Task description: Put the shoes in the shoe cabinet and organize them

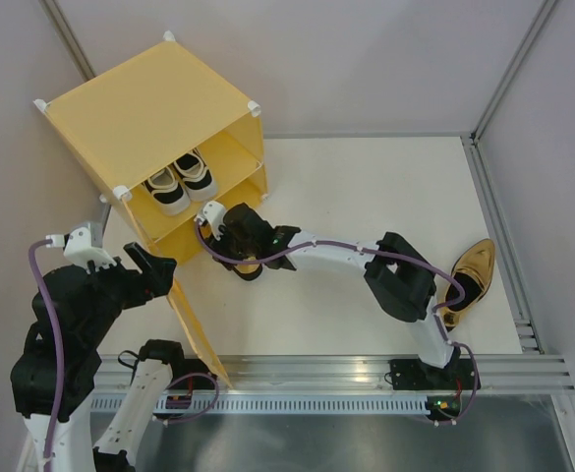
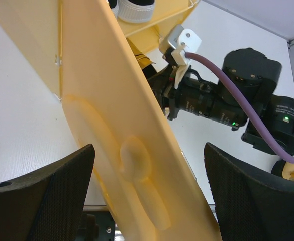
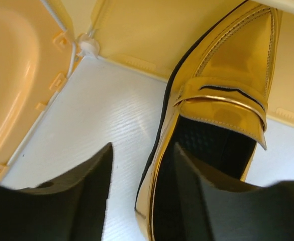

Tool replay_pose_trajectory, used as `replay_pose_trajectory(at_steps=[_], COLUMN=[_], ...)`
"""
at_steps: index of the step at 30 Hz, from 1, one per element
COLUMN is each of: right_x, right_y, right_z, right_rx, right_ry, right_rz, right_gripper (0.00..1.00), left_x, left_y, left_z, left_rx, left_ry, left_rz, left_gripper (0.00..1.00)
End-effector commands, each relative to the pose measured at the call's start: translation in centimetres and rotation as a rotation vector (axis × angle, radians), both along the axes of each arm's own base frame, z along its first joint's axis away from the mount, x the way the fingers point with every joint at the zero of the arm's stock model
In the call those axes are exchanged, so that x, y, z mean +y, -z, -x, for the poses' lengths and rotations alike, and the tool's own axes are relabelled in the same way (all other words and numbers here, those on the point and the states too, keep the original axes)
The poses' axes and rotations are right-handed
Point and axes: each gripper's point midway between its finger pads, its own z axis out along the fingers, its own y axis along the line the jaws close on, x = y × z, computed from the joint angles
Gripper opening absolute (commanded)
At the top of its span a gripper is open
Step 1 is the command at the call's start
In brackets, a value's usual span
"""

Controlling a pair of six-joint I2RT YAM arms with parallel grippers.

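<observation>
Gold slip-on (image 3: 222, 75) lies on the desk (image 3: 101, 115) at the shoe cabinet's (image 1: 140, 108) lower mouth. We see the right jaws parted astride its side wall, unclamped. Left jaws gape wide astride the door (image 2: 111, 125).

The big yellow cube cabinet (image 1: 159, 98) is smooth moulded plastic with a soft satin sheen, and it has white plastic connectors (image 1: 254, 107) at its corners. Its hinged door (image 2: 121, 150) has the same smooth finish. The gold pointed slip-on (image 3: 227, 75) at the cabinet's lower opening is mirror-glossy, with fine stitching and a black dimpled lining. The white table (image 3: 111, 115) in front of the cabinet is smooth. Beside the door, the left gripper (image 2: 147, 150) has matt, grainy black fingers (image 2: 46, 201).
</observation>
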Motion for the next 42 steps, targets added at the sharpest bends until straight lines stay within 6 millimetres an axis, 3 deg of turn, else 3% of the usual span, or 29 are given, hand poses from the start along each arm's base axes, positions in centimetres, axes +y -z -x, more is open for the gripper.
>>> replay_pose_trajectory(at_steps=[1,3,4,5,6,7,8,10,11,13,14,16,17,19,23,26,27,35,42], right_x=[0.0,-1.5,-1.8,-2.8,-3.5,-4.4,-5.4,-6.8,-7.7,-8.9,-10.0,-10.4,-11.5,-11.2,-10.5,-9.5,-9.3,-7.7,-6.1], right_y=[-7.4,-9.1,-10.2,-9.4,-11.2,-11.3,-9.9,-10.8,-9.4,-9.1,-6.9,-6.8,-4.5,-4.3,-0.3,0.9,2.6,5.4,7.3], right_z=[1.6,2.3,2.4,2.7,3.0,2.7,3.0,3.2,3.4,3.8,4.2,4.2,4.4,4.3,4.6,4.1,4.1,1.7,0.9], right_rx=[-0.072,-0.082,-0.092,-0.085,-0.101,-0.116,-0.108,-0.108,-0.102,-0.111,-0.092,-0.099,-0.078,-0.094,-0.059,-0.069,-0.06,-0.085,-0.087], right_ry=[-0.034,-0.016,-0.001,0.016,0.026,0.066,0.078,0.127,0.141,0.163,0.179,0.202,0.232,0.239,0.232,0.227,0.224,0.292,0.277], right_rz=[-0.131,-0.151,-0.181,-0.165,-0.202,-0.2,-0.174,-0.215,-0.202,-0.219,-0.191,-0.24,-0.219,-0.295,-0.337,-0.352,-0.329,-0.315,-0.289], right_gripper=[0.6,0.68,0.77,0.82,0.87,0.94,0.96,0.98,0.98,0.98,0.98,0.98,0.98,0.98,0.98,0.98,0.98,0.98,0.86], left_x=[0.1,0.1,0.0,0.1,0.1,0.2,0.2,0.2,0.1,0.1,0.1,0.1,0.2,0.2,0.2,0.2,0.3,0.2,0.4], left_y=[-1.0,-0.9,-0.9,-0.8,-0.8,-0.8,-0.7,-0.8,-0.8,-0.9,-0.9,-0.9,-0.8,-0.8,-0.7,-0.7,-0.6,-0.4,-0.4], left_z=[0.5,0.5,0.6,0.6,0.6,0.6,0.5,0.5,0.4,0.4,0.4,0.4,0.4,0.3,0.3,0.4,0.4,0.4,0.4], left_rx=[-0.03,-0.026,-0.026,-0.022,-0.024,-0.024,-0.022,-0.02,-0.019,-0.019,-0.022,-0.02,-0.019,-0.019,-0.014,-0.014,-0.013,-0.006,-0.001], left_ry=[-0.009,-0.01,-0.007,-0.009,-0.012,-0.012,-0.016,-0.015,-0.014,-0.014,-0.014,-0.015,-0.018,-0.022,-0.019,-0.021,-0.022,-0.016,-0.02], left_rz=[0.012,0.014,0.014,0.012,0.011,0.011,0.011,0.013,0.014,0.014,0.015,0.014,0.013,0.013,0.014,0.011,0.01,0.006,-0.008], left_gripper=[0.91,0.91,0.92,0.92,0.92,0.92,0.92,0.92,0.92,0.92,0.92,0.92,0.92,0.92,0.92,0.92,0.92,0.92,0.92])
